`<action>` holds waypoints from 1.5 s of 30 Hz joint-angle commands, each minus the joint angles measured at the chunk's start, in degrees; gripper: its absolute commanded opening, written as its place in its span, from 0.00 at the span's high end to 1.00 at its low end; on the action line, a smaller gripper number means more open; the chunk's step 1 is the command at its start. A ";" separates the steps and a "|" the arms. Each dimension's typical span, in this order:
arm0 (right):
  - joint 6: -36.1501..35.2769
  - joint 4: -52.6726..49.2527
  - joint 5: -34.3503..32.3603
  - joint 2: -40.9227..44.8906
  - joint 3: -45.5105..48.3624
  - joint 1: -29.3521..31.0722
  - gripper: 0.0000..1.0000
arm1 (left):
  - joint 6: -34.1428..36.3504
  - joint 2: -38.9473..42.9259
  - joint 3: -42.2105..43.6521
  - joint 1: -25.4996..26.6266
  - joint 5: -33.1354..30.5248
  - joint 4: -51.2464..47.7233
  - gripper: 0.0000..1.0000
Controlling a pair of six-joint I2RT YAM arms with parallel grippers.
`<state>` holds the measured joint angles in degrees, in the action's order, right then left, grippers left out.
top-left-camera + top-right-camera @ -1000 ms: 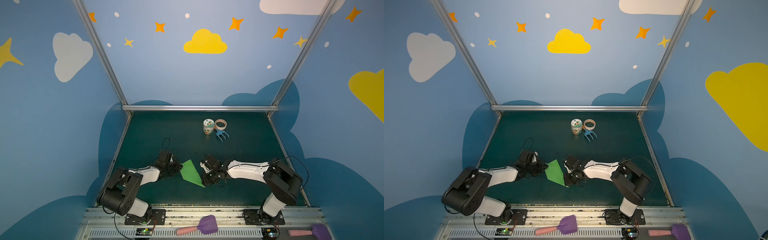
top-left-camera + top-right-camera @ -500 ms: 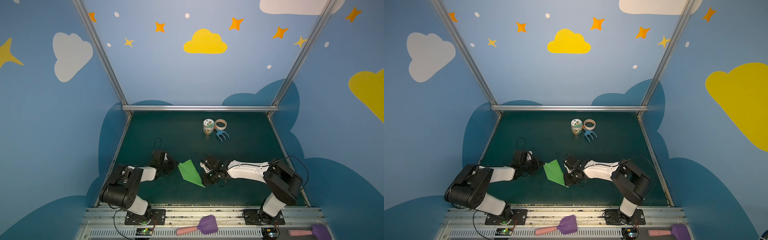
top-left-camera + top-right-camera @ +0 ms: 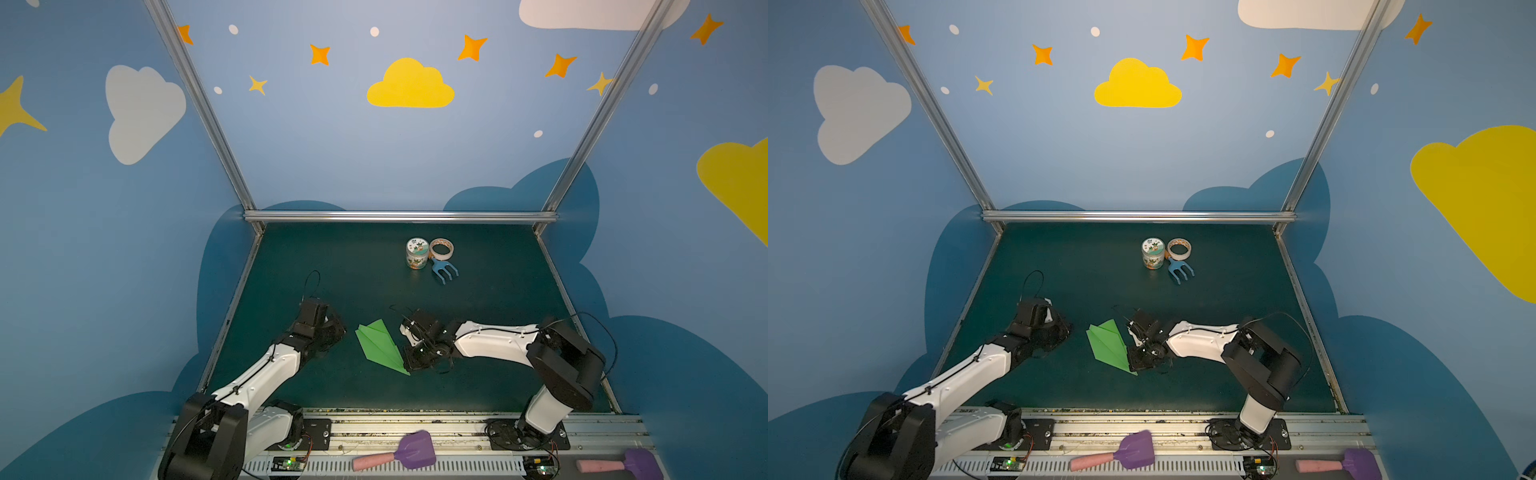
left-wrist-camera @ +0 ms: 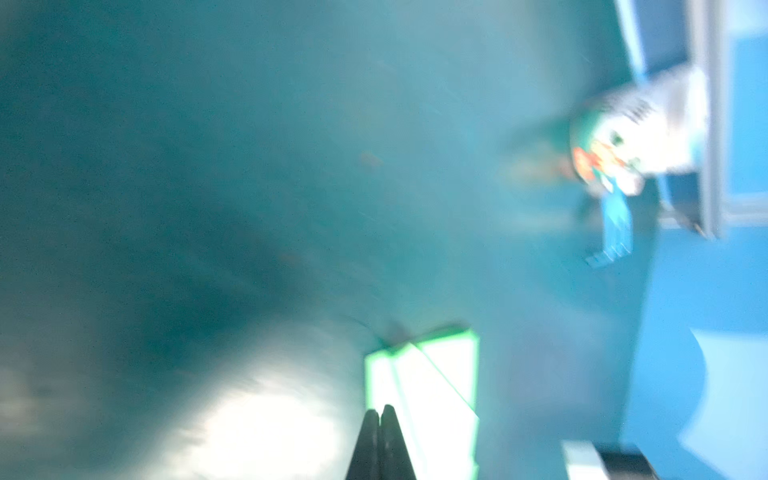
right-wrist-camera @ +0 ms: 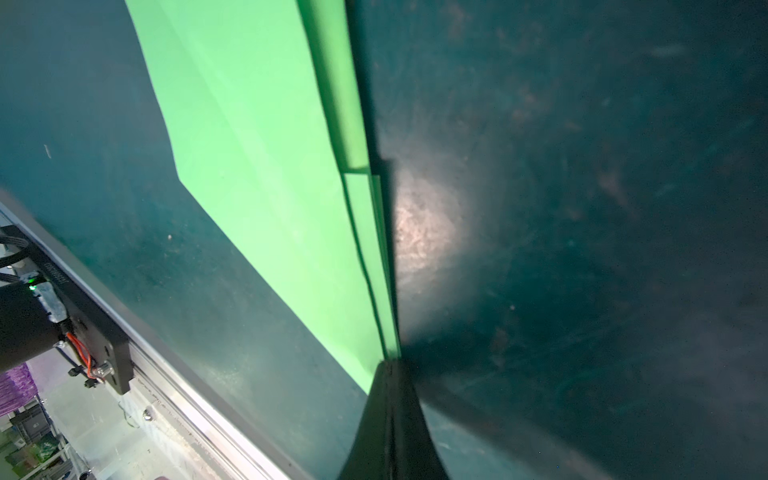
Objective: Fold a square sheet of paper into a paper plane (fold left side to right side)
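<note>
Lies flat toward six o'clock of the dark green mat (image 3: 365,286) as a slim bright green paper plane (image 3: 380,347), seemingly fully folded bar crease-pressing. Touched at four o'clock by the black right gripper (image 3: 408,362), flanked apart at nine o'clock by the black left gripper (image 3: 338,332), both pressed together, empty.

Place: a robot test cell in a lab, built like a playful booth.
Walls: blue panels (image 3: 332,158) painted with clouds and stars, framed by aluminium posts (image 3: 199,104).
Bench: dark green mat (image 3: 353,270), closed in on three sides.
Mounting: left arm (image 3: 266,374) and right arm (image 3: 494,345) bolted to a slotted aluminium rail (image 3: 415,420), circuit boards (image 3: 289,462) and wiring exposed.
Props: purple toy shovels (image 3: 413,455), jar (image 3: 417,254), tape roll (image 3: 441,248), toy rake (image 3: 444,272).
</note>
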<state>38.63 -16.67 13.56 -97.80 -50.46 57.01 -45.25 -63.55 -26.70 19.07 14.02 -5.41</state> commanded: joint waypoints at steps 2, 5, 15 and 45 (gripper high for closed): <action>-0.10 -1.43 -0.71 -6.09 2.86 1.08 1.00 | -2.05 -1.93 -1.06 6.29 0.32 0.89 0.96; -0.05 -1.52 -0.62 -6.09 2.80 1.17 1.00 | -2.70 -6.25 -2.33 10.13 0.42 4.78 0.96; -0.05 -1.85 -0.47 -6.02 2.22 1.26 1.00 | -1.35 -18.49 -7.23 15.20 -1.05 9.27 0.96; 20.01 17.91 11.40 6.87 17.69 -2.00 0.52 | -3.65 -27.45 0.24 15.08 -5.07 14.98 0.96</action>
<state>55.72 0.14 25.02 -87.88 -35.22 55.37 -48.86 -87.24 -28.80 34.17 11.75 14.17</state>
